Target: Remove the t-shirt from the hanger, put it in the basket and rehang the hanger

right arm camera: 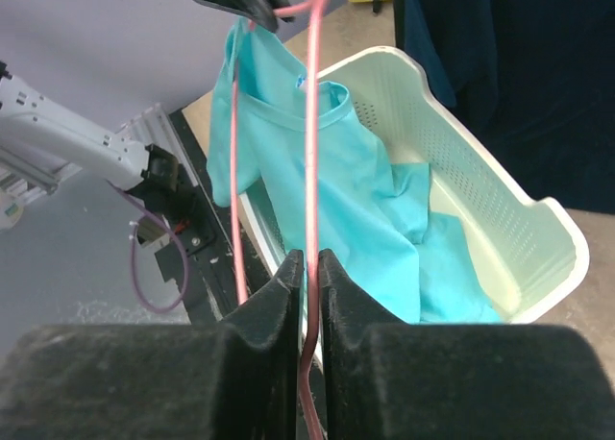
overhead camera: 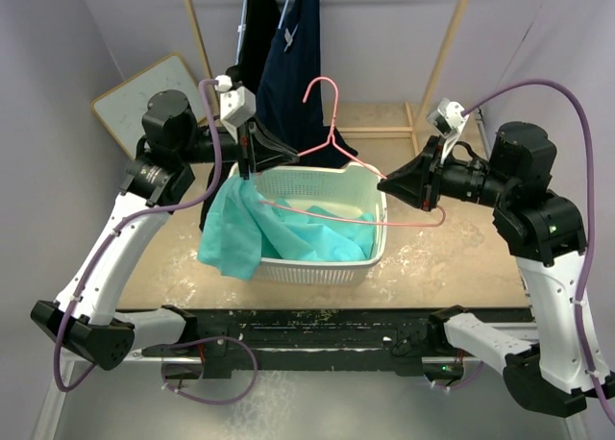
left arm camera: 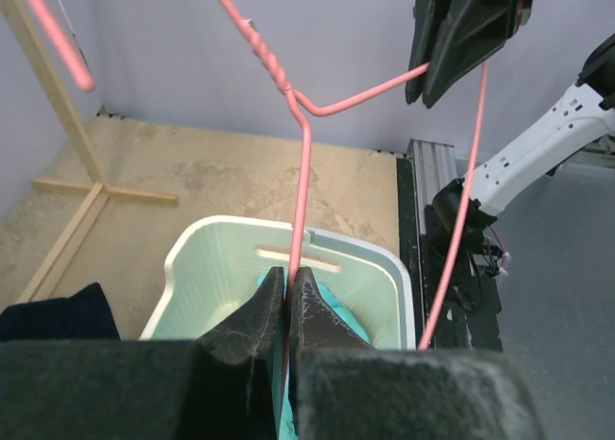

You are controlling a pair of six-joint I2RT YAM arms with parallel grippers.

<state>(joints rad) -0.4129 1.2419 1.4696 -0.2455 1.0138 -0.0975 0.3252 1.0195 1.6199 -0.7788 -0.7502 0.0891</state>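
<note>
A pink wire hanger (overhead camera: 332, 137) is held in the air above a white laundry basket (overhead camera: 317, 267). My left gripper (overhead camera: 294, 156) is shut on the hanger's left sloping arm, seen in the left wrist view (left arm camera: 288, 275) with the wire (left arm camera: 301, 171) between the fingers. My right gripper (overhead camera: 382, 183) is shut on the hanger's right side, seen in the right wrist view (right arm camera: 308, 257) clamping the wire (right arm camera: 313, 123). The teal t-shirt (overhead camera: 240, 229) hangs from the hanger's left end, drapes over the basket's left rim and lies inside it (right arm camera: 356, 190).
Dark navy garments (overhead camera: 288, 65) hang on a wooden rack (overhead camera: 442, 46) behind the basket. A whiteboard (overhead camera: 144, 99) leans at the back left. The basket stands near the table's front edge (overhead camera: 317, 310).
</note>
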